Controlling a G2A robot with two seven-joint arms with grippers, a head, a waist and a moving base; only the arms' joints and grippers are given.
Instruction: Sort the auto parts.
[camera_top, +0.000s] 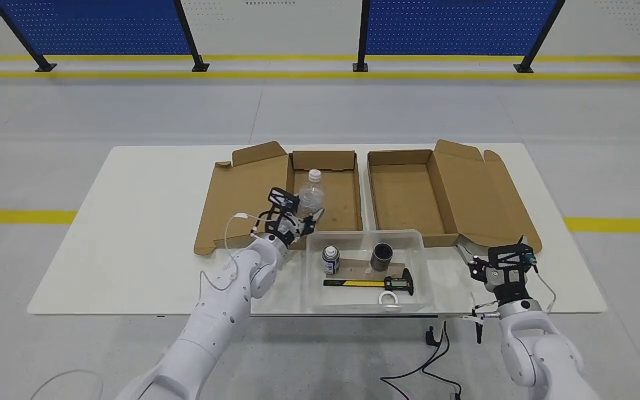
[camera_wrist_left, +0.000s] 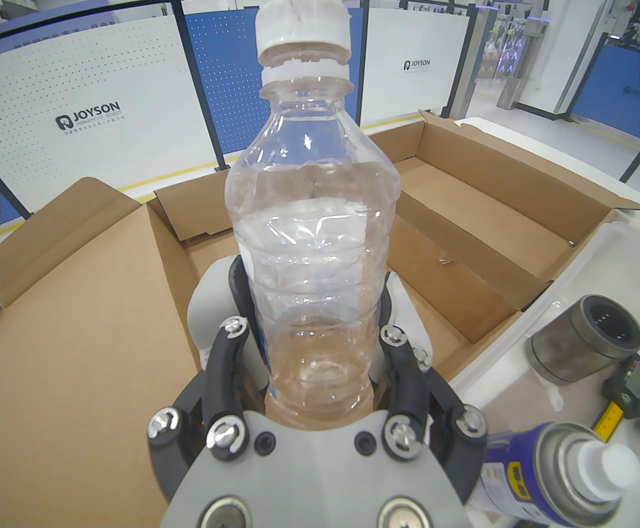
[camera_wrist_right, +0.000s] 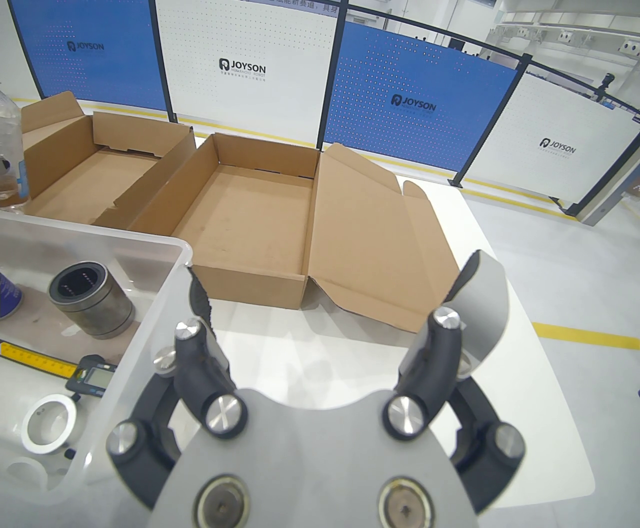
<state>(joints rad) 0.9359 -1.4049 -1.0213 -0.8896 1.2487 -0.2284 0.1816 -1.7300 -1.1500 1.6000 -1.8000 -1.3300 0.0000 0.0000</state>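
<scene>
Left gripper (camera_wrist_left: 314, 320) is clenched on the lower body of a clear plastic bottle with a white cap (camera_wrist_left: 310, 210), held upright over the left open brown cardboard box (camera_top: 343, 205). Right gripper (camera_wrist_right: 340, 295) is spread wide and holds nothing, over the white table (camera_wrist_right: 350, 365) just beside the clear plastic bin (camera_top: 366, 235). The bin contains a grey metal cylinder (camera_top: 383, 257), a blue spray can (camera_top: 330, 261), a yellow caliper (camera_top: 372, 283) and a silver ring (camera_top: 390, 299).

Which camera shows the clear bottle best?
The left wrist view: the bottle appears close up, cap and body, in the left gripper. The top view shows it small over a cardboard box; the right wrist view, just a sliver.
</scene>
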